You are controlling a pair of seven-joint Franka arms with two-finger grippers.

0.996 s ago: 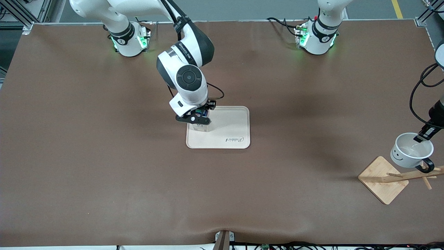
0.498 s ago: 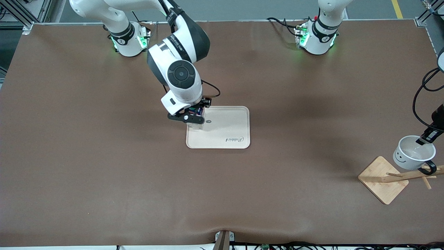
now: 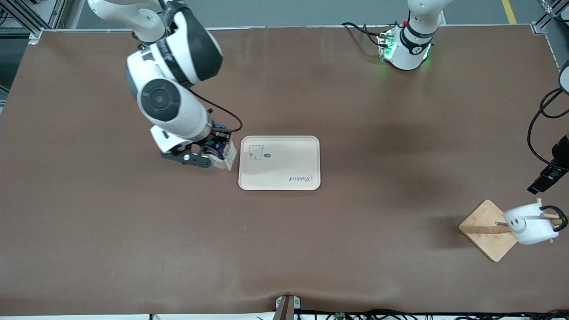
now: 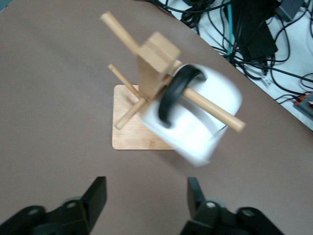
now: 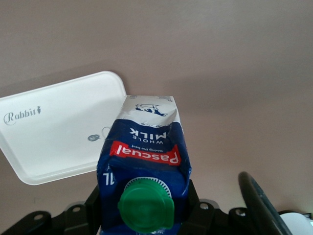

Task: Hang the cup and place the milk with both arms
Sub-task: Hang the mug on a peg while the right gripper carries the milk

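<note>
The white cup [image 3: 531, 224] with the smiley face hangs by its black handle on a peg of the wooden rack [image 3: 484, 229]. It also shows in the left wrist view [image 4: 215, 98], blurred, on the rack [image 4: 156, 54]. My left gripper [image 3: 543, 181] is open and empty, and shows over bare table in its wrist view [image 4: 146, 196]. My right gripper [image 3: 204, 155] is shut on the dark-blue milk [image 3: 224, 153] and holds it over the table just beside the tray [image 3: 284, 164]. The right wrist view shows the green-capped milk [image 5: 144, 156] between the jaws.
The cream tray [image 5: 54, 127] lies mid-table with nothing on it. The rack stands near the table's edge at the left arm's end. Brown table mat spreads all around.
My left gripper let go of the cup, which now hangs on the peg. My right gripper carried the milk off the tray toward the right arm's end.
</note>
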